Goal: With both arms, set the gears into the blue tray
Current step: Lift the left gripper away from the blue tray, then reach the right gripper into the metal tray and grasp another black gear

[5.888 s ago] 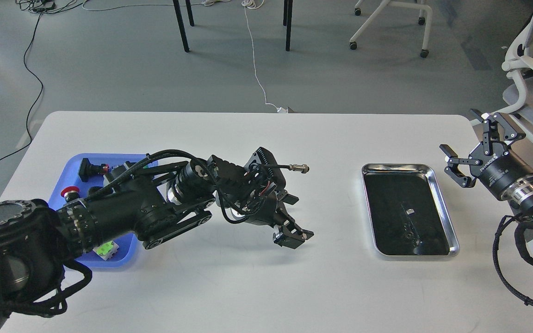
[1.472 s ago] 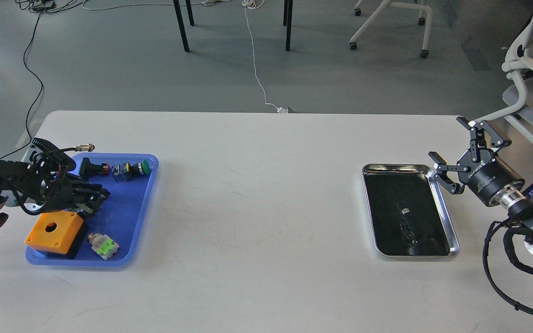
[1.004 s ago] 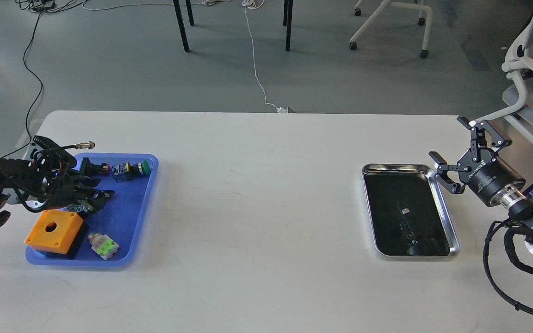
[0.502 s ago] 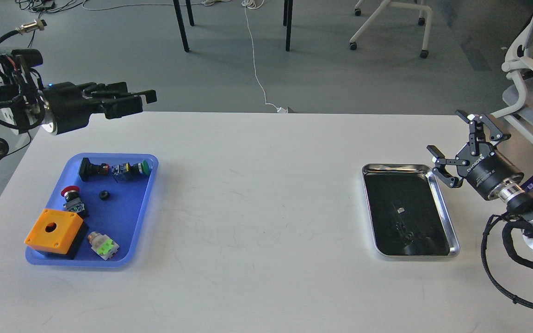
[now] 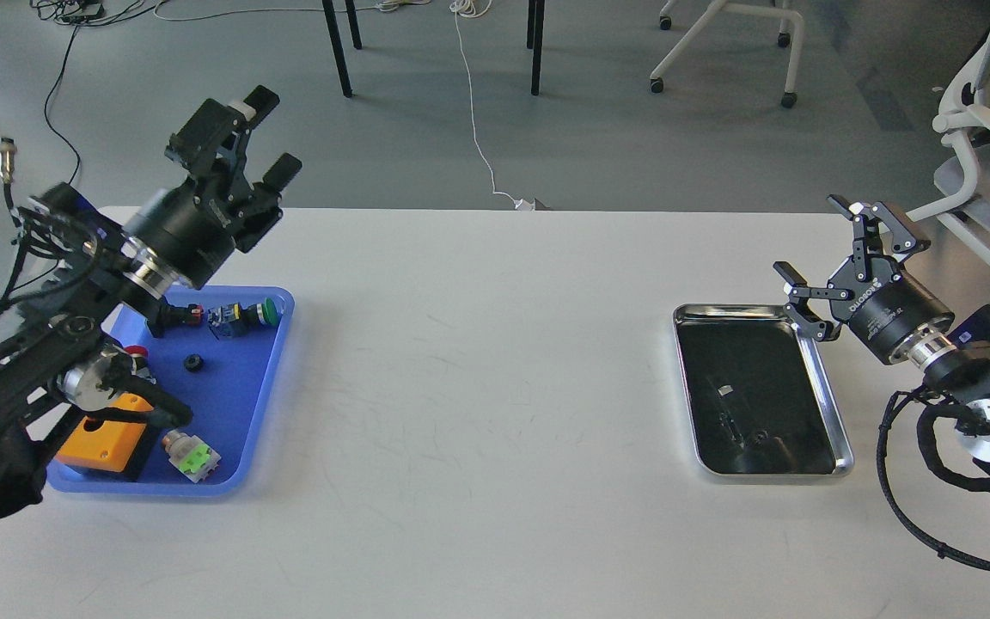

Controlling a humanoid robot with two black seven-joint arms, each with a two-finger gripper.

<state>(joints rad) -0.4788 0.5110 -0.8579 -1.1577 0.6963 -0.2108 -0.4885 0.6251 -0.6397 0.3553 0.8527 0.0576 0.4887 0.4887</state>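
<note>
A gear (image 5: 193, 363) lies in the blue tray (image 5: 241, 434) as the left gripper (image 5: 256, 129) lifts away, fingers apart; the right gripper (image 5: 830, 262) hovers spread beside the steel tray (image 5: 830, 413).

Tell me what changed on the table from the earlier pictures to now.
The left gripper crossed from mid-table to the blue tray, reached in, then rose; now it is open, lifted beyond the tray's far end. A small black gear lies in the tray where it lay before. The right gripper edged toward the steel tray, open throughout. Both trays, the orange box and the switches stayed put.
</note>
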